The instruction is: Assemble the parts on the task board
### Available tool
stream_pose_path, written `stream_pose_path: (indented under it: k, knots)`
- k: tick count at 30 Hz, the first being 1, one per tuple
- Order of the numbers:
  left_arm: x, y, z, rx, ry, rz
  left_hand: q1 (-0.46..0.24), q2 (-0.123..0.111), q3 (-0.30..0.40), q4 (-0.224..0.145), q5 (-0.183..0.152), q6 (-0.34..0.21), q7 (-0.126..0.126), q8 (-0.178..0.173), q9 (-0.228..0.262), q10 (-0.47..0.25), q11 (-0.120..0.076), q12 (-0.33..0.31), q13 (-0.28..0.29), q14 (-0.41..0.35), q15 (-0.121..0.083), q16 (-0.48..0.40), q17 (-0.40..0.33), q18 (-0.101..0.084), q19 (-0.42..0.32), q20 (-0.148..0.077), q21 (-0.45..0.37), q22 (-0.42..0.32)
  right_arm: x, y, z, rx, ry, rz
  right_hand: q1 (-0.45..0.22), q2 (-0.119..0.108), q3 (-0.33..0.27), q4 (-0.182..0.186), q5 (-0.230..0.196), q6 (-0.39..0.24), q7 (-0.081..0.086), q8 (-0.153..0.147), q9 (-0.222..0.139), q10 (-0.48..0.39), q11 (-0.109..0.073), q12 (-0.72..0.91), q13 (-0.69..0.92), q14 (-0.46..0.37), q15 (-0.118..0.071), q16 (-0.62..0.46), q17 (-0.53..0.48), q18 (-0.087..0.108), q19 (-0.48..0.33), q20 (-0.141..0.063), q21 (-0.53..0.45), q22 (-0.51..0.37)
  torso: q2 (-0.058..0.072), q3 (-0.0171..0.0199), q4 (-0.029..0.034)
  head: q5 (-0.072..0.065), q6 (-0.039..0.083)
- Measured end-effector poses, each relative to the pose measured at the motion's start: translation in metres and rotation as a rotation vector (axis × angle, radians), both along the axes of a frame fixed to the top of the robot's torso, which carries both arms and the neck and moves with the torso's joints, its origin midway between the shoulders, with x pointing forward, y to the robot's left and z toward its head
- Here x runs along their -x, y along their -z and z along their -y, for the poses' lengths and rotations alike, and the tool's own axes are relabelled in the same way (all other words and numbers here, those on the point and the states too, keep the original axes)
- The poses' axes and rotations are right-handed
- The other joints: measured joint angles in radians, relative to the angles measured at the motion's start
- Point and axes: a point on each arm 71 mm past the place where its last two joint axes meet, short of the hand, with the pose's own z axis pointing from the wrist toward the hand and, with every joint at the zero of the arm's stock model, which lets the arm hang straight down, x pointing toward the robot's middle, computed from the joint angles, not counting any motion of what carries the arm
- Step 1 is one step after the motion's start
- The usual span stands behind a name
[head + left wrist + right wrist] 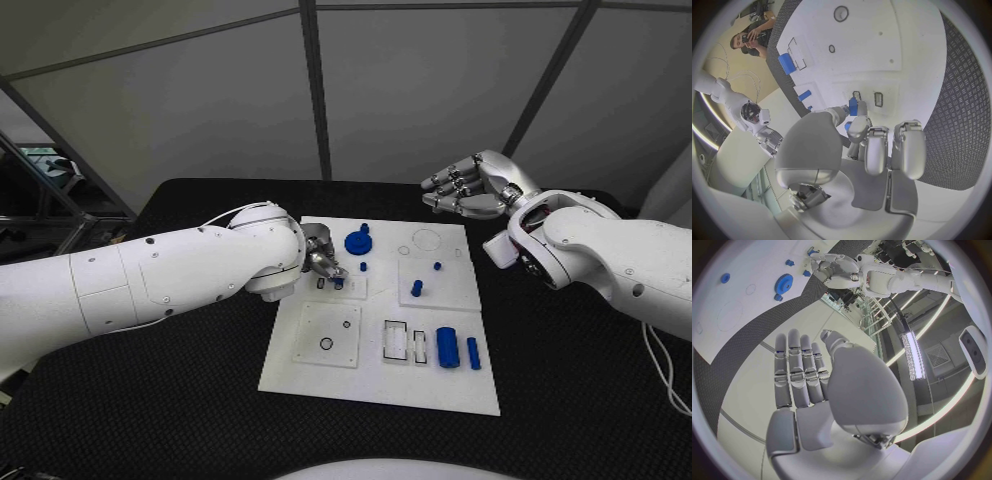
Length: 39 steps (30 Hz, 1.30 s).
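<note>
The left hand (323,262) pinches a small blue part (853,106) between thumb and finger, just above the slots on the task board (378,385) on the worktop. Insertion seems under way; next, the part needs aligning with a slot and pressing down. The right hand (469,187) hovers beyond the board's far edge, fingers apart, holding nothing.

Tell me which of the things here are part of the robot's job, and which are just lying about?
Part of the job:
- task board
- blue gear
- blue cylinder
- small blue pegs
- small blue part pinched by the left hand

Just there:
- black table
- right hand, raised beyond the board and holding nothing
</note>
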Motion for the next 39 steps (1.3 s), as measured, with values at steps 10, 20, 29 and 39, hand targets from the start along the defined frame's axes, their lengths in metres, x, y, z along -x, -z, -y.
stream_pose_path:
  k: [10, 20, 29, 39]
  knots:
    - [0.0003, 0.0014, -0.0008, -0.023, 0.011, -0.015, -0.008, 0.000, 0.007, -0.007, -0.003, -0.002, 0.001, 0.005, 0.002, -0.001, 0.002, 0.000, 0.000, -0.001, 0.001, 0.000, 0.000, 0.000, 0.000, 0.000, 0.000, 0.000, -0.0001, 0.0002, -0.0001, 0.000, -0.001, -0.002, 0.000, 0.000, 0.000, 0.000, 0.000, 0.000, 0.000, 0.000, 0.000, 0.000, 0.000, 0.000, -0.001, 0.000, 0.000, 0.000, 0.000, 0.000, 0.000, 0.000, 0.000, -0.001, 0.000, 0.0000, 0.0000, 0.001, -0.001]
    - [0.0013, 0.0027, 0.0003, -0.036, 0.026, -0.028, -0.011, -0.002, 0.009, -0.009, -0.003, -0.002, 0.002, 0.005, 0.004, -0.002, 0.002, 0.000, -0.001, -0.001, 0.001, 0.000, 0.000, 0.000, 0.000, 0.000, 0.000, 0.000, -0.0007, 0.0006, -0.0009, 0.001, -0.004, -0.004, 0.000, 0.000, 0.000, 0.000, 0.000, 0.000, 0.000, 0.000, 0.000, 0.000, 0.000, 0.000, -0.001, 0.000, 0.000, 0.000, 0.000, 0.000, 0.000, 0.000, 0.000, -0.001, 0.000, 0.0001, 0.0000, 0.001, 0.000]
    - [0.0005, 0.0034, 0.0012, -0.042, 0.030, -0.032, -0.012, -0.001, 0.010, -0.010, -0.004, -0.002, 0.002, 0.005, 0.006, -0.002, 0.002, 0.000, -0.001, -0.001, 0.001, 0.000, 0.000, 0.000, 0.000, 0.000, 0.000, 0.000, -0.0010, 0.0008, -0.0014, 0.001, -0.006, -0.005, 0.000, 0.000, 0.000, 0.000, 0.004, 0.000, 0.000, 0.000, 0.000, 0.000, 0.000, 0.000, -0.001, 0.000, 0.000, 0.000, 0.000, 0.000, 0.000, 0.000, 0.000, -0.002, 0.000, 0.0000, 0.0000, 0.001, -0.002]
    - [-0.0004, 0.0044, 0.0011, -0.046, 0.032, -0.037, -0.030, -0.015, 0.032, -0.032, -0.002, -0.002, 0.002, 0.012, 0.012, -0.002, 0.002, 0.000, -0.002, -0.001, 0.001, 0.000, 0.000, 0.000, 0.000, 0.000, 0.000, 0.000, -0.0012, 0.0011, -0.0019, 0.001, -0.008, -0.007, -0.004, 0.004, 0.000, 0.000, 0.004, 0.000, 0.000, 0.000, 0.000, 0.000, 0.000, 0.000, -0.003, 0.000, 0.000, -0.004, 0.000, 0.000, 0.000, 0.000, -0.004, -0.002, 0.000, 0.0000, 0.0000, 0.001, -0.004]
